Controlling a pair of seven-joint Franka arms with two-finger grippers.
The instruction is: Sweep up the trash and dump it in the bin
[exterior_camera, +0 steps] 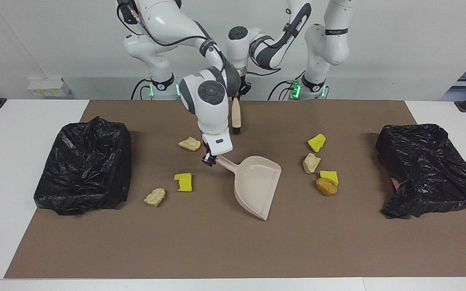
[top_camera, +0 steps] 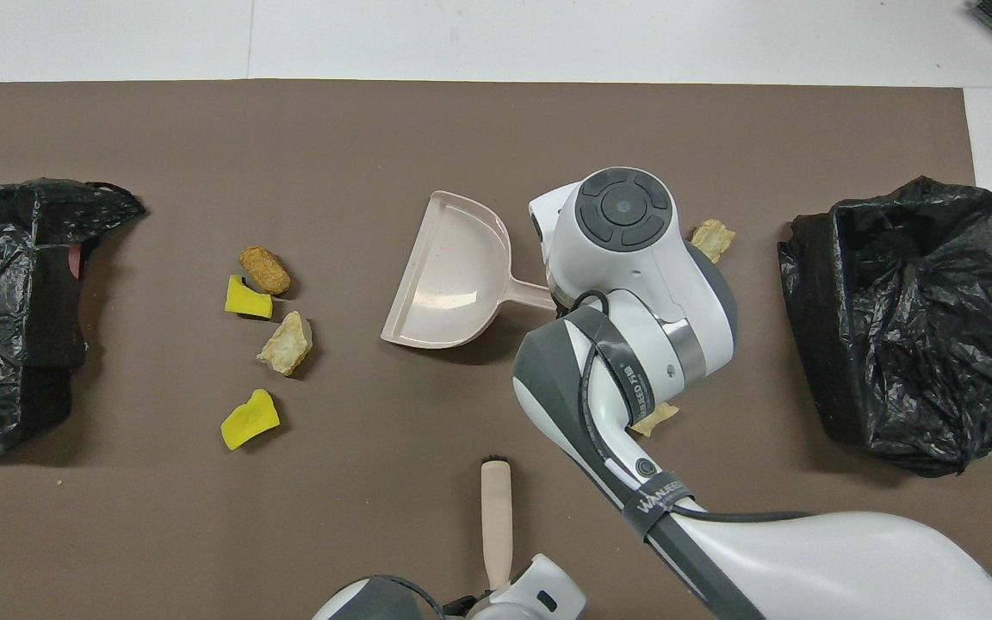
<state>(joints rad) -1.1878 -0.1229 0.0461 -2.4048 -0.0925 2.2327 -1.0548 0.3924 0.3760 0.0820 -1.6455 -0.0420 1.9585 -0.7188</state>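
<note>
Trash scrap (top_camera: 653, 418) half under right arm (top_camera: 625, 344)

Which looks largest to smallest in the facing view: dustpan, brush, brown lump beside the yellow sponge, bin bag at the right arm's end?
1. Bin bag, by far.
2. Dustpan.
3. Brush: slim and nearer the robots, so it may read small.
4. Brown lump, about the size of the yellow sponge beside it.

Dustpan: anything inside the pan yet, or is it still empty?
The dustpan shows a bare pink floor in both views, with no trash in it. The right gripper is shut on its handle. The arm hides the handle end from overhead; the facing view shows it.
</note>
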